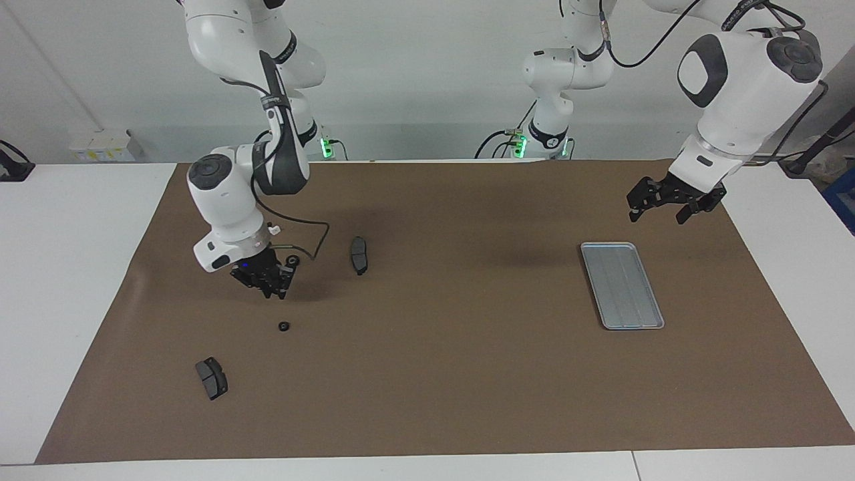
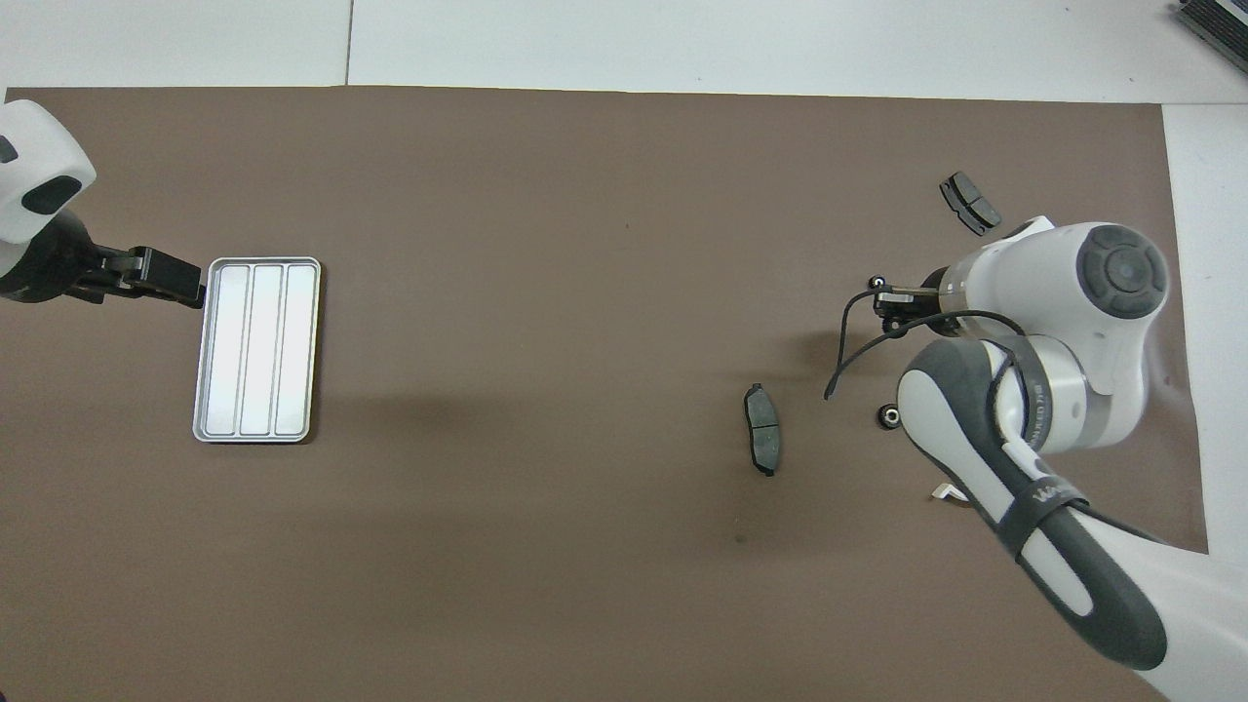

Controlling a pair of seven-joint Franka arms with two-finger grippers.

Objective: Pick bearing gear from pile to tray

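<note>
Facing view: right end effector (image 1: 272,288) clenched, raised over worktop (image 1: 434,374) well apart from tray (image 1: 621,284); can't tell if it holds anything. Left end effector (image 1: 658,214) released, waits near tray. Gears (image 1: 284,326) (image 2: 889,416) on worktop, well apart from tray.

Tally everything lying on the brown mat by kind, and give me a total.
Black gears: 2
Brake pads: 2
White bracket: 1, mostly hidden under the right arm
Tray: 1
Total: 6
</note>
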